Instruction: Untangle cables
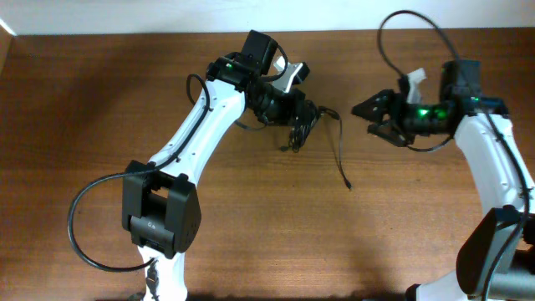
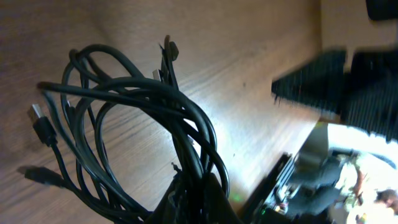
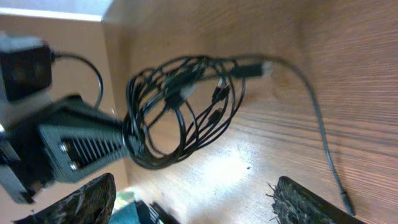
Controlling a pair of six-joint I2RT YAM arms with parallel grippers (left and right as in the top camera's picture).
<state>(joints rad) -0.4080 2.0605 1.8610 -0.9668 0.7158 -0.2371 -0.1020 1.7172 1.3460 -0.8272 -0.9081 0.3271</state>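
Wood-grain table (image 1: 92,92), matte brown: broad room left of and in front of the bundle, back edge close behind both arms. Left gripper (image 1: 294,107) clamped tight on the cables (image 1: 303,125), a bundle of glossy black loops at centre-back. One thin strand (image 1: 340,155) trails forward. Right gripper (image 1: 365,119) just beside, jaws wide apart, holding nothing.

I see a wooden table (image 1: 84,125), brown with fine visible grain and a soft sheen where light falls. The cables (image 2: 124,106) look like smooth, slightly glossy black plastic, with small silvery metal plug tips (image 2: 35,112). The arm shells (image 1: 196,125) are smooth white plastic. The right gripper (image 3: 194,180) has matt black, ridged fingers (image 3: 305,202).
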